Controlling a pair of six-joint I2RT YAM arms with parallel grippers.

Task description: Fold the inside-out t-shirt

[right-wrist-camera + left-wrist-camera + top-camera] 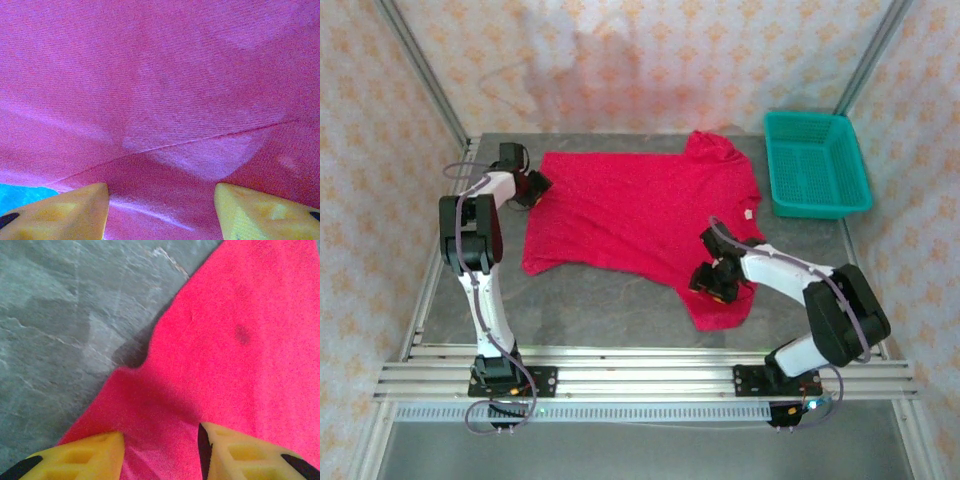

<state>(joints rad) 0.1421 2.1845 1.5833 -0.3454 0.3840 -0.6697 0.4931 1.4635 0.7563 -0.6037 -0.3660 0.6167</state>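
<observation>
- I am finding no legible text, brand, number or sign in any of my views.
- I am noting a white tag [748, 213] on the t-shirt [630, 215]; it is showing too small for me to read any writing on it.

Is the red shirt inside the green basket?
No, the t-shirt lies spread on the table, apart from the basket.

Place: robot lab cell, a staged test bench.
Walls: patterned backdrop sheets [650, 60] hung on metal posts [420, 65].
Mount: two robot arms [470, 240] bolted to aluminium rails [640, 378].
Surface: grey stone-look table [600, 300].
</observation>
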